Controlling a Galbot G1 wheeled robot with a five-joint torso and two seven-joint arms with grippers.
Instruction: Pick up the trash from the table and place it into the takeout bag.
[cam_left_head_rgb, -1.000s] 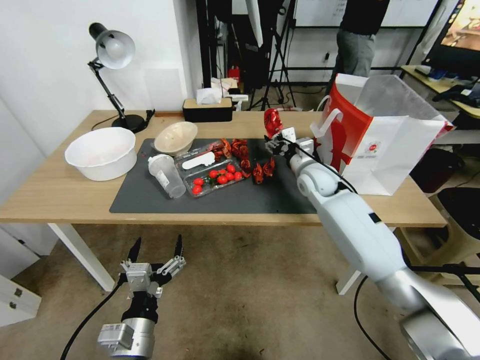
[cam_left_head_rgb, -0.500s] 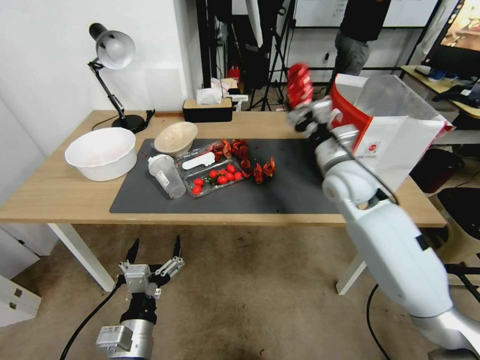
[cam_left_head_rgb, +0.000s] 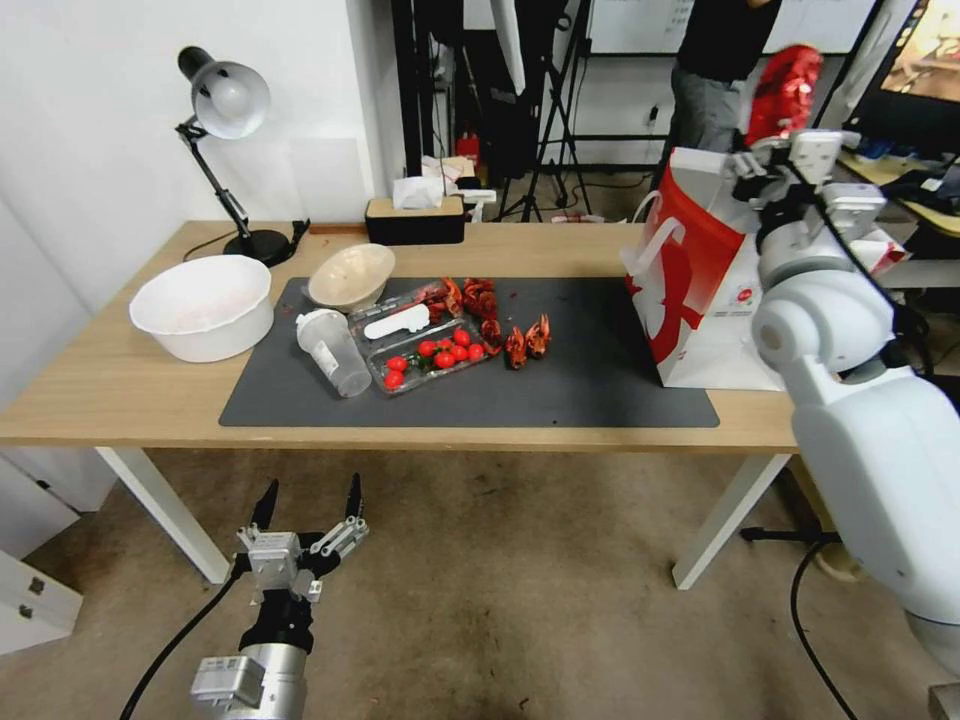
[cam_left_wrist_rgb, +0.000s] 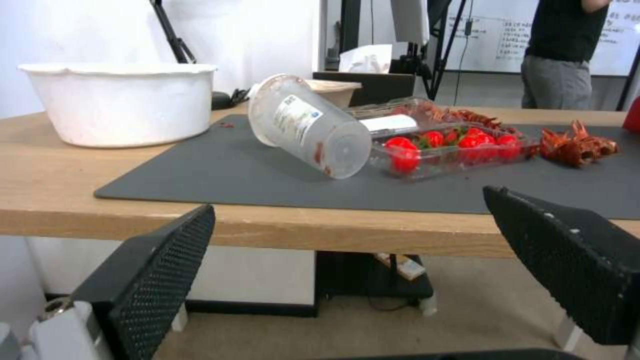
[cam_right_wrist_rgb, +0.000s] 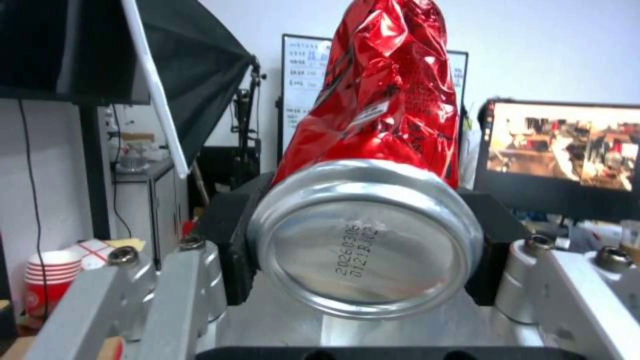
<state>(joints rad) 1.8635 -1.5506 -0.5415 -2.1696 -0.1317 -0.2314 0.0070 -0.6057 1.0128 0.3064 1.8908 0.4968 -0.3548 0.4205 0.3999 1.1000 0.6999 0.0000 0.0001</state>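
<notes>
Crumpled red aluminium drink can (cam_right_wrist_rgb: 373, 165), light and easily dented, sits pinched at its base by the right gripper (cam_left_head_rgb: 795, 160), high over the large white paper takeout bag with red sides (cam_left_head_rgb: 700, 290) at the table's (cam_left_head_rgb: 110, 390) right. One can, one bag. Left gripper (cam_left_head_rgb: 308, 512) hangs below, fingers spread.

Takeout bag (cam_left_head_rgb: 700, 300) — far side hidden behind right arm (cam_left_head_rgb: 850, 400).

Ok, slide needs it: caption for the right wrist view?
Right gripper clamping a crushed red drink can, silver base toward the camera.
</notes>
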